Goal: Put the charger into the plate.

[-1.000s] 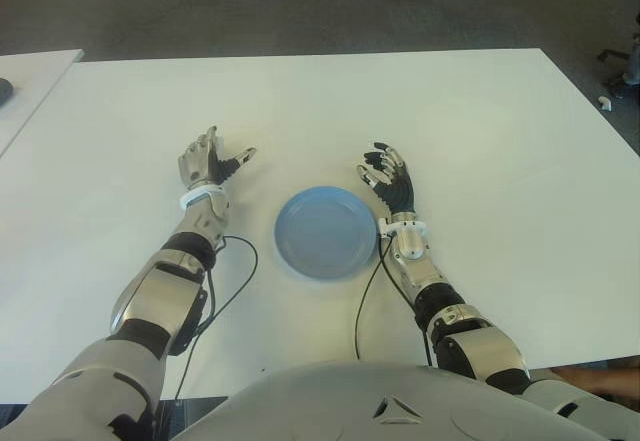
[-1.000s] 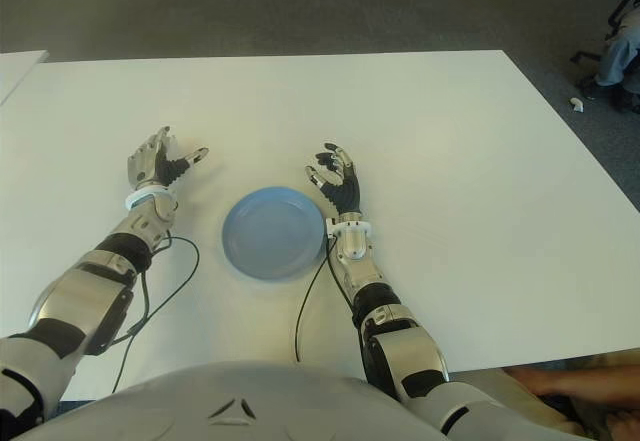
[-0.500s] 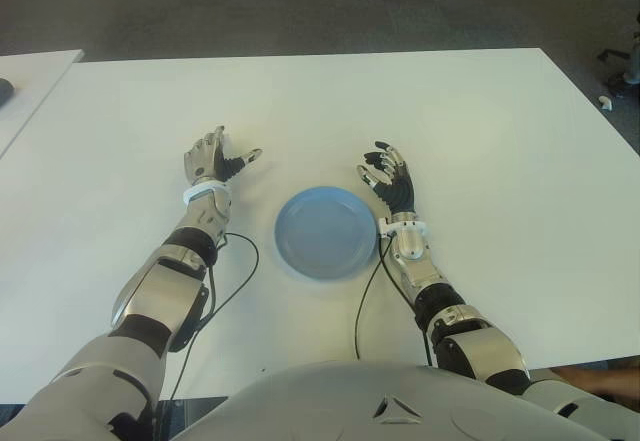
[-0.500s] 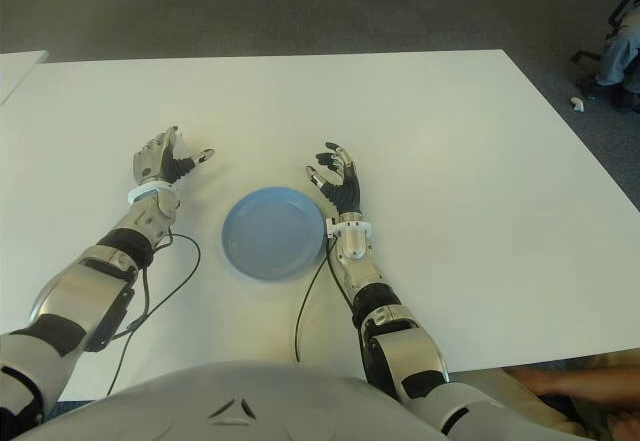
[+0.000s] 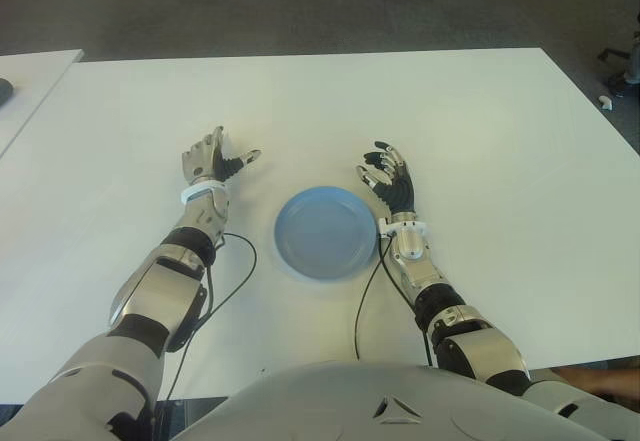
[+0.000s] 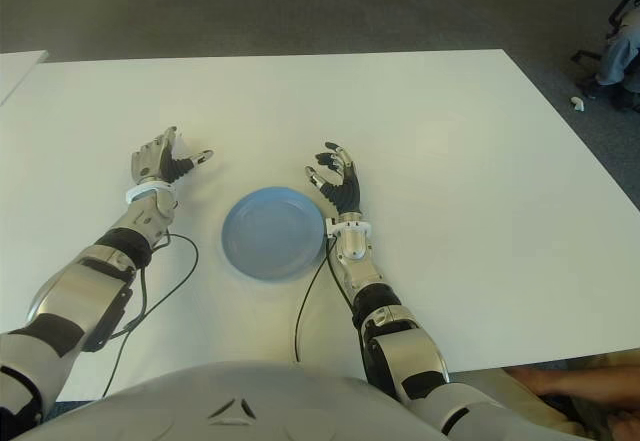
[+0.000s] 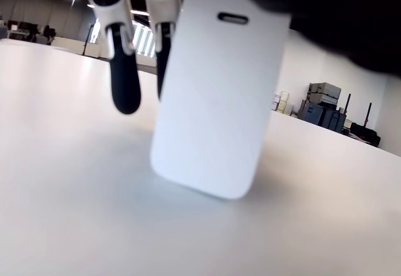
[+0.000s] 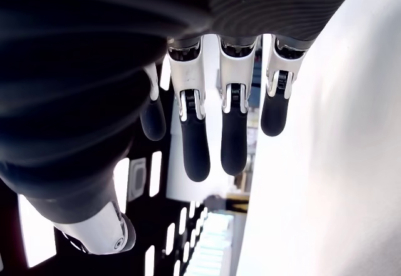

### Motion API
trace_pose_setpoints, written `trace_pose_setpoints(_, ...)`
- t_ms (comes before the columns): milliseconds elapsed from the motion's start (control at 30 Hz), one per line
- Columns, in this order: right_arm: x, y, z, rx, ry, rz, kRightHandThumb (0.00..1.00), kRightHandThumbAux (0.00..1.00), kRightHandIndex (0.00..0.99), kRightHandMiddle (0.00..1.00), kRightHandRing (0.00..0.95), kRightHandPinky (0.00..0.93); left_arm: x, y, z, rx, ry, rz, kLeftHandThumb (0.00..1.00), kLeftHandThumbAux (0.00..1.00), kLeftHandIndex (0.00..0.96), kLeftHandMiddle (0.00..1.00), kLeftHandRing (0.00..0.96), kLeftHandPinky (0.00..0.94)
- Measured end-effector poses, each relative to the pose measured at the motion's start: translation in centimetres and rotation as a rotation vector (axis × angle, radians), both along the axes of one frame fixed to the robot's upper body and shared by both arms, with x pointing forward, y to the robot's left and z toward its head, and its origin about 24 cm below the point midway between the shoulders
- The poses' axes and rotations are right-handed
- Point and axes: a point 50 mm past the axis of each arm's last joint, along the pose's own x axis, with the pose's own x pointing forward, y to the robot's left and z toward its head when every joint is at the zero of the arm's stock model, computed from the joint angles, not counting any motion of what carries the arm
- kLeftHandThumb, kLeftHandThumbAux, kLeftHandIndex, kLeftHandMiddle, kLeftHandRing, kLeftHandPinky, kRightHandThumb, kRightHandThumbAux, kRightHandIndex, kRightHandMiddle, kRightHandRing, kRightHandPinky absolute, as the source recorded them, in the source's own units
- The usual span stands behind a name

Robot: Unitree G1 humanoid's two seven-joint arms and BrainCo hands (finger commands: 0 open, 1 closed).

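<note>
A white charger [image 7: 219, 94] with a slot-shaped port fills the left wrist view. It stands tilted, its lower end at or just above the white table [image 5: 480, 141]. My left hand [image 5: 214, 161] is partly open around it, with fingers [image 7: 124, 69] behind it and the thumb in front. In the eye views this hand is left of the blue plate [image 5: 325, 232] and mostly hides the charger. The plate holds nothing. My right hand [image 5: 388, 176] shows just right of the plate, fingers [image 8: 194, 138] relaxed and holding nothing.
Black cables [image 5: 237, 281] trail from both forearms across the table toward its near edge. A second white table [image 5: 30, 81] with a dark object [image 5: 4, 88] stands at the far left. A person's hand [image 6: 575, 381] shows at the near right corner.
My left hand has shifted slightly toward the plate with the charger, then held about still. The right hand and the plate have not moved.
</note>
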Motion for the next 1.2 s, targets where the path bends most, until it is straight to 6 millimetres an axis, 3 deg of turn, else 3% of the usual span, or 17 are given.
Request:
trace_pose_setpoints(300,-0.1,0.0,0.1,0.001,-0.004,0.004,0.435,0.812,0.191,0.386,0.330,0.224,-0.2,0.1,-0.1,-0.004,-0.019,-0.008,0.088,0.274,0.139,0.259,0.316,0.392)
trace_pose_setpoints(400,-0.1,0.0,0.1,0.002,-0.007,0.003,0.417,0.814,0.187,0.382,0.328,0.217,-0.3,0.1,-0.1,-0.009,-0.030,-0.017,0.103,0.278,0.171,0.268,0.325,0.428)
trace_pose_setpoints(500,-0.1,0.0,0.1,0.003,-0.010,0.003,0.395,0.815,0.184,0.375,0.321,0.202,-0.5,0.0,-0.3,-0.021,-0.055,-0.033,0.160,0.297,0.235,0.338,0.395,0.508)
trace_pose_setpoints(700,-0.2,0.0,0.2,0.003,-0.013,0.002,0.347,0.818,0.185,0.363,0.311,0.190,-1.1,-0.1,-0.6,-0.052,-0.132,-0.070,0.277,0.341,0.404,0.591,0.607,0.683)
trace_pose_setpoints(833,-0.2,0.0,0.2,0.004,-0.013,0.002,0.289,0.829,0.194,0.356,0.302,0.187,-1.9,0.0,-0.9,-0.061,-0.197,-0.077,0.341,0.399,0.642,0.768,0.764,0.824)
trace_pose_setpoints(967,-0.2,-0.1,0.1,0.002,-0.009,0.001,0.218,0.845,0.208,0.351,0.300,0.196,-2.9,0.1,-1.4,-0.069,-0.247,-0.081,0.407,0.469,0.745,0.830,0.819,0.863)
trace_pose_setpoints(1200,-0.3,-0.1,0.1,-0.001,-0.005,0.000,0.092,0.868,0.238,0.343,0.301,0.233,-3.3,0.1,-1.4,-0.108,-0.286,-0.124,0.498,0.548,0.796,0.860,0.850,0.874)
